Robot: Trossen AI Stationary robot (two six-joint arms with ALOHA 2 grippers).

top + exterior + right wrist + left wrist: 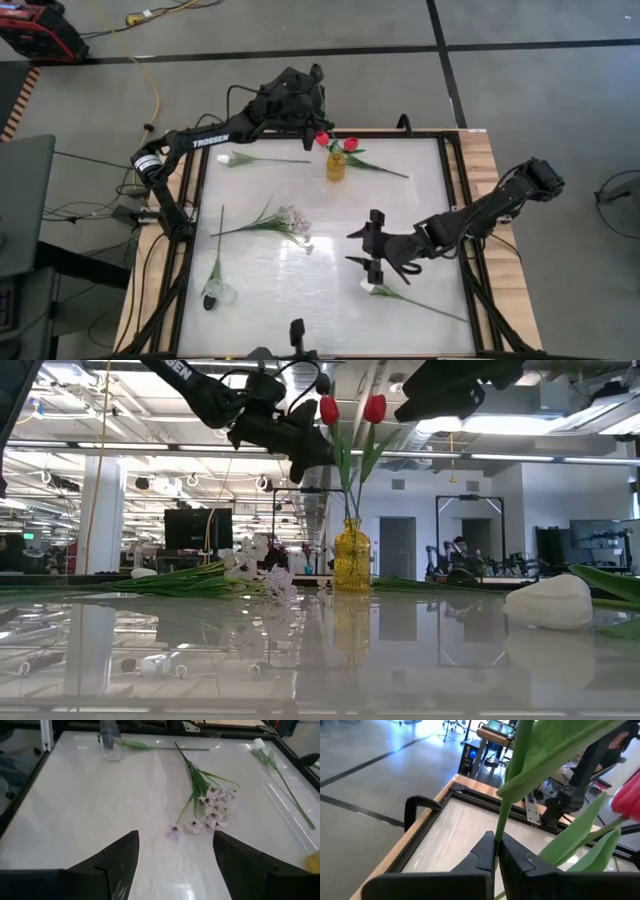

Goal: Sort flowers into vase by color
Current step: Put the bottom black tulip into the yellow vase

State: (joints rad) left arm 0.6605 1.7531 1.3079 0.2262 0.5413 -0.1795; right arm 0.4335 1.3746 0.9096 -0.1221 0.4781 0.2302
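At the far side of the table (pixel 420 230), I hold the left gripper (pixel 312 118) just above and beside the yellow vase (pixel 336 165), its fingers (pixel 485 851) pinched tight on the green stem (pixel 510 785) of a red tulip (pixel 323 139). A second red tulip (pixel 351 145) stands in the vase too, both buds (pixel 329 409) rising well above the glass in the low view.

The step in hand, as I judge it, is seating this stem. To do it well I would keep the stem near upright, lower it straight down until its foot rests in the jar, then part the fingers slowly and lift clear without brushing the leaves; a sideways pull could tip the squat vase.

My right gripper (pixel 372 250) hangs spread over the near right of the table, just above a white tulip (pixel 378 289) lying flat. A further white tulip lies at the far left (pixel 228 158), a dark-headed flower at the near left (pixel 213 293), and the blossom spray (pixel 292 222) lies in the middle, all unsorted.
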